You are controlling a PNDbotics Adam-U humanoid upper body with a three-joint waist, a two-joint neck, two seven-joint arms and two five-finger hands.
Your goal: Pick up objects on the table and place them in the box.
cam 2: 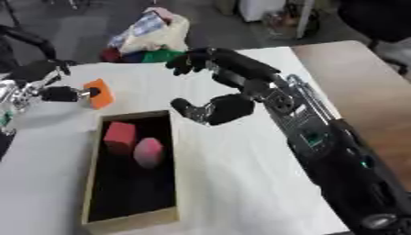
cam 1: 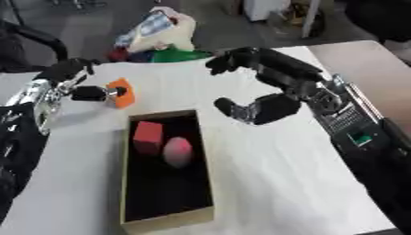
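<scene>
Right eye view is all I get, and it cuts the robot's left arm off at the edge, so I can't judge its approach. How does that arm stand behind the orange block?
Observer: The left eye view shows part of the silver forearm, reaching in over the white table from its left edge, with the left hand open at the orange block.
Operator: Anything left of the box I'm missing?
Observer: A strip of bare table lies beside the black-lined cardboard box, then a black shape at the picture's edge.
</scene>
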